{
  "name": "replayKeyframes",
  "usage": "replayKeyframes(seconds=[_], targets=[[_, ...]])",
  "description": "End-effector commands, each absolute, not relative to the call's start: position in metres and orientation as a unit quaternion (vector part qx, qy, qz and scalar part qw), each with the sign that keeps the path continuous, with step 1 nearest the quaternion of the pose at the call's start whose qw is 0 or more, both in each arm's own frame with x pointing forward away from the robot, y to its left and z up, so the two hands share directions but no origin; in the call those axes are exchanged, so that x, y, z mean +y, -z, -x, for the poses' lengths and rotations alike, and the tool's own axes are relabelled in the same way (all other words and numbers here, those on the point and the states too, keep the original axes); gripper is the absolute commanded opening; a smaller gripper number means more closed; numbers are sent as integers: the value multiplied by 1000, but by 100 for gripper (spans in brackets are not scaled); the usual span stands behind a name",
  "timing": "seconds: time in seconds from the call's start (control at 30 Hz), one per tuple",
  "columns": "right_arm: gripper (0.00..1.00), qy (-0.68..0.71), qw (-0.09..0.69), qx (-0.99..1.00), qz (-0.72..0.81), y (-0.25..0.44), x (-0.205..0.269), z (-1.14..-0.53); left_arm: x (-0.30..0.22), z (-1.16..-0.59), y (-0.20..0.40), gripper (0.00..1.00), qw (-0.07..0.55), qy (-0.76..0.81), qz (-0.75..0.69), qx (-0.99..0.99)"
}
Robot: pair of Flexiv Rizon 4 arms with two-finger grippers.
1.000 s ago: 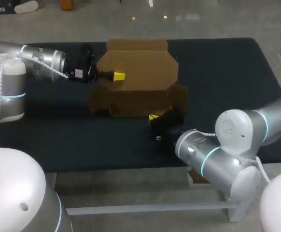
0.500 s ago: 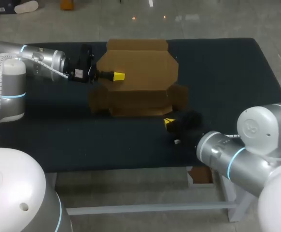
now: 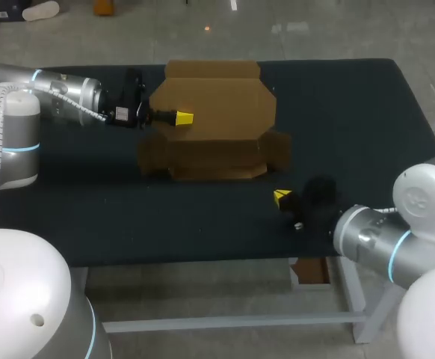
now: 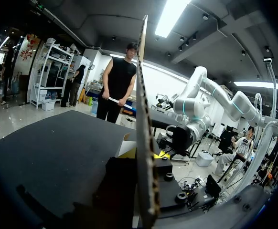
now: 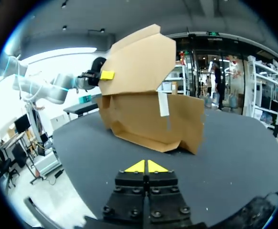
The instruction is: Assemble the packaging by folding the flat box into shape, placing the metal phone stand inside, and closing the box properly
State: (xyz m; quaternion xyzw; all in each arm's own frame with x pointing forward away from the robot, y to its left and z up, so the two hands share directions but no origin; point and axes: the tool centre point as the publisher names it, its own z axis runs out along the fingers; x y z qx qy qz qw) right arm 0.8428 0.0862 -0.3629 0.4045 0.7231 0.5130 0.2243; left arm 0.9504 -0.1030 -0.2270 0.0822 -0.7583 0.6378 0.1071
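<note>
Brown cardboard box (image 3: 217, 161), angular flap (image 3: 221, 105) pinched in L gripper (image 3: 183, 118)

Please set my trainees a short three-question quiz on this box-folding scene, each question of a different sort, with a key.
1. Are the fingers of the right gripper open or shut?
2. True or false: the right gripper touches the cardboard box.
3. What grips the box's raised flap? A: the left gripper. B: the right gripper. C: nothing.

Key: 1, shut, with nothing between them. 2, false; it sits apart from the box, on the near side. 3, A.
</note>
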Motion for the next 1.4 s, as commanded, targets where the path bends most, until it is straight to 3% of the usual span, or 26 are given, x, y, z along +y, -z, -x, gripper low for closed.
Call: replayKeyframes(seconds=[0.03, 0.63, 1.4], targets=[[0, -515, 218, 723, -406, 355, 63, -837, -103, -950, 229, 0, 108, -638, -82, -758], [0, -509, 215, 739, -386, 361, 51, -834, -103, -950, 229, 0, 108, -638, -82, -758], [0, -505, 236, 742, -371, 376, 77, -870, -103, -950, 229, 0, 108, -638, -82, -758]])
